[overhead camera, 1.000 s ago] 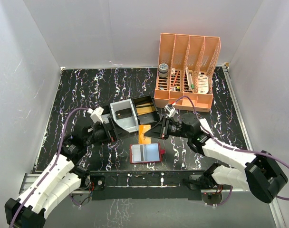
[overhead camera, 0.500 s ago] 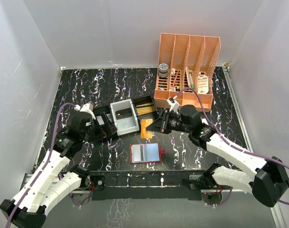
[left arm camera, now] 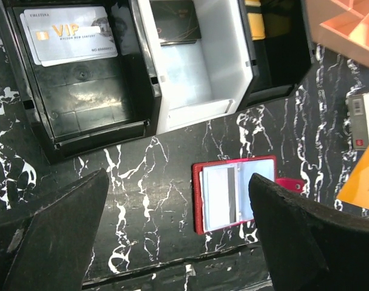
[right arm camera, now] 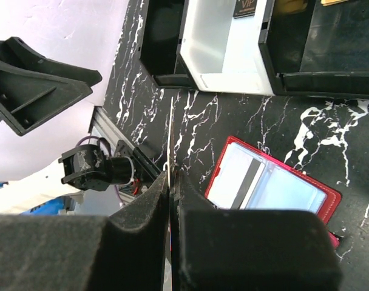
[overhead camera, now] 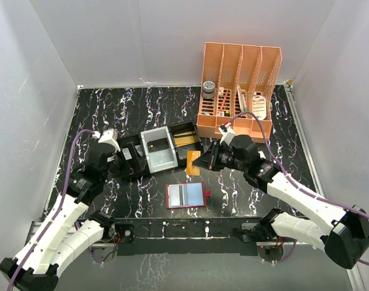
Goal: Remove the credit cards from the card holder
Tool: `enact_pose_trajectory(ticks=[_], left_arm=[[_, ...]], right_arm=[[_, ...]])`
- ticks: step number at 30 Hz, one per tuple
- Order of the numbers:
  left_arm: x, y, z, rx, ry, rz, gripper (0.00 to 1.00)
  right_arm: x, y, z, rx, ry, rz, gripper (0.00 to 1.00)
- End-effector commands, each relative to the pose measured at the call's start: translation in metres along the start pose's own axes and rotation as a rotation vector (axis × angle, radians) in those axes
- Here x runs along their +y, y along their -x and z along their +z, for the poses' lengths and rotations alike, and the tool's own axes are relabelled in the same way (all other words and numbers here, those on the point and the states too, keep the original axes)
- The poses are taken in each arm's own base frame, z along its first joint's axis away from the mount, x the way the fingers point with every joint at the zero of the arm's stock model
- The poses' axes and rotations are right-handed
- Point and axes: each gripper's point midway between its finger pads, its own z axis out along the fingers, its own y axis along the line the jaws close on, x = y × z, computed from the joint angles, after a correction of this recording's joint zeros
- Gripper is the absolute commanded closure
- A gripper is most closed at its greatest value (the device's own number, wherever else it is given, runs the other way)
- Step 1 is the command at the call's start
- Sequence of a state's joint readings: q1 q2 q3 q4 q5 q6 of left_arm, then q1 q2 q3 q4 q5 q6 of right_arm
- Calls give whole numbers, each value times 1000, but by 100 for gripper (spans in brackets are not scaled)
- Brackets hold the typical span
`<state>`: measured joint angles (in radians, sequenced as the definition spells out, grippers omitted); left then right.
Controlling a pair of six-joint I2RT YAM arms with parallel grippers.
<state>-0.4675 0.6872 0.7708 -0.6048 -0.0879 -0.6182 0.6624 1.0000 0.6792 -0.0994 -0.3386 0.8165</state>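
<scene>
Top view: the left end effector [overhead camera: 125,162] hovers by the black tray [overhead camera: 131,159], jaws apart. The right end effector [overhead camera: 201,161] reaches high over the bench [overhead camera: 111,109], clamped on an orange card [overhead camera: 193,162].

Left wrist: the open card holder [left arm camera: 236,193] lies flat, with a grey card [left arm camera: 224,197] inside.

Right wrist: the orange card shows edge-on.

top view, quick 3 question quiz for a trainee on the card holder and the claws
1. True or false: the card holder lies folded shut.
2. What does the right claw pinch? A) an orange card B) the card holder C) nothing
3. Fill in: the left claw is ___ and holds nothing.

Key: 1 false, it lies open with a pale card inside; 2 A; 3 open.
</scene>
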Motion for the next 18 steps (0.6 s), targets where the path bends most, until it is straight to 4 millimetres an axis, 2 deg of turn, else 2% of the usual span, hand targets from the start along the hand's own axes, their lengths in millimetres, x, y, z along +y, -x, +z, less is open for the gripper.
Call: enact_pose_trajectory(ticks=[1, 2, 4, 9, 11, 14, 16, 18], left_arm=[[10, -1, 12, 11, 57, 43, 1], [14, 0, 10, -16, 61, 43, 1], [18, 5, 4, -85, 54, 43, 1], [25, -5, 2, -94, 59, -13, 1], [19, 0, 2, -115, 31, -29, 1], [-2, 12, 9, -117, -43, 9, 1], [0, 14, 10, -69, 5, 43, 1], [9, 12, 16, -43, 64, 54, 1]], right_arm=[[4, 30, -5, -113, -45, -68, 100], [-6, 32, -5, -122, -95, -76, 100], [-12, 37, -7, -142, -144, -93, 100], [-4, 61, -11, -210, -153, -197, 100], [-4, 68, -7, -225, -162, -227, 100], [3, 84, 3, -227, -165, -289, 100], [5, 90, 10, -191, -183, -365, 100], [-6, 95, 14, -168, -260, -377, 100]])
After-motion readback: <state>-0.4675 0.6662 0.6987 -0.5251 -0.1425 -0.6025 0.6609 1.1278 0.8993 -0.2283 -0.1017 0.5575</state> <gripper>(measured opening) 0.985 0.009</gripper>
